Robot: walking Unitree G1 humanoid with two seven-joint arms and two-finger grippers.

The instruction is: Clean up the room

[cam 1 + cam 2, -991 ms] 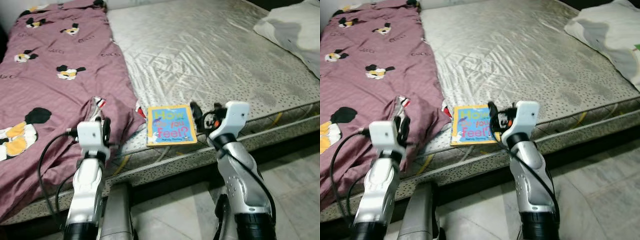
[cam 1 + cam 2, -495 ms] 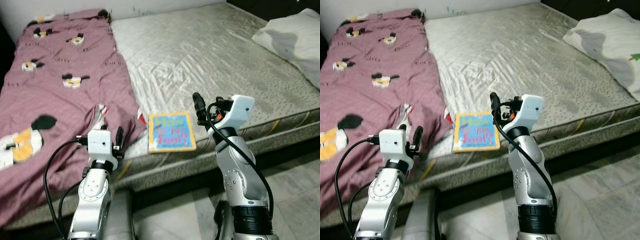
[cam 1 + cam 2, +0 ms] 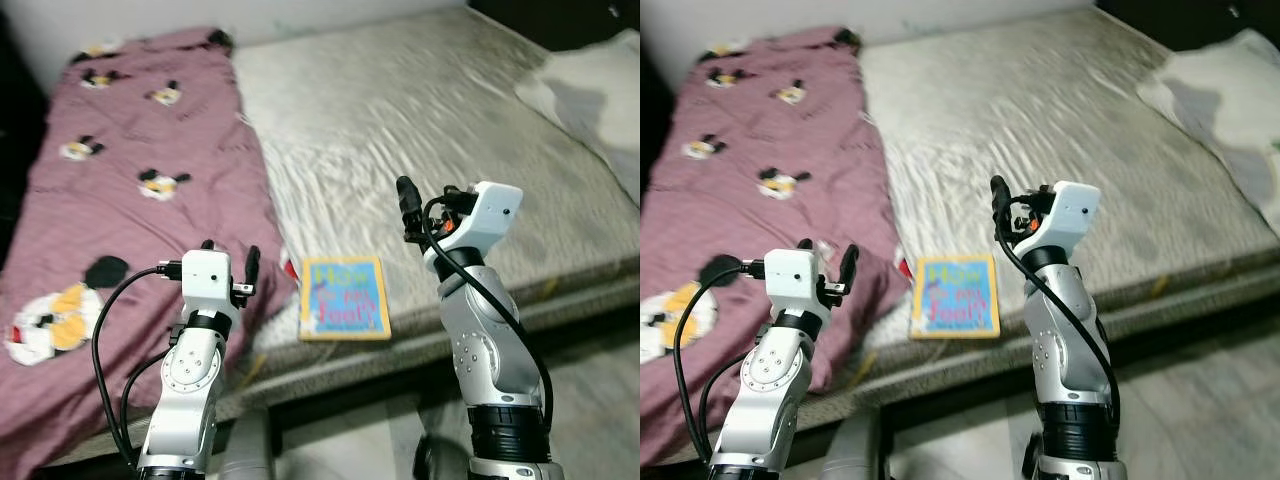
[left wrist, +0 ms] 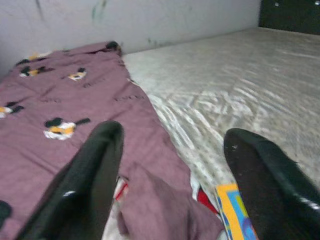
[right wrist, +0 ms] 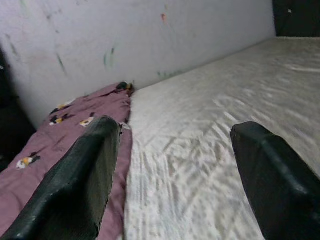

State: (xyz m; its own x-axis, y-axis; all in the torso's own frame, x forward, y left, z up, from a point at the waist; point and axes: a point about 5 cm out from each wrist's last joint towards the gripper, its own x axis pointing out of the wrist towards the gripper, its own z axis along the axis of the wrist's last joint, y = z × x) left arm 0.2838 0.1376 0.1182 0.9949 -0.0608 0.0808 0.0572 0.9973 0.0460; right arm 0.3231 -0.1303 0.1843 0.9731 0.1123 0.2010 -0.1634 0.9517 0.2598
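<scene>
The robot stands at the edge of a bare, quilted grey mattress (image 3: 430, 130), and both of its arms are raised in front of it. A thin yellow-bordered children's book with a blue cover (image 3: 344, 298) lies flat near the mattress's front edge, just beside the rumpled hem of a maroon blanket printed with cartoon mice (image 3: 130, 200) that covers the robot's left part of the bed. A white pillow (image 3: 595, 95) lies at the far right.

The left gripper (image 4: 175, 175) hovers above the blanket's hem, its 2 black fingers spread wide apart and holding nothing; the book's yellow corner shows beside one finger. The right gripper (image 5: 175, 185) is held above the mattress to the right of the book, its fingers also spread apart and empty.

The step in hand appears to be the raising of both grippers away from the book, with nothing grasped. The next move likely calls for keeping both grippers raised and leaving the book lying flat on soft fabric.
</scene>
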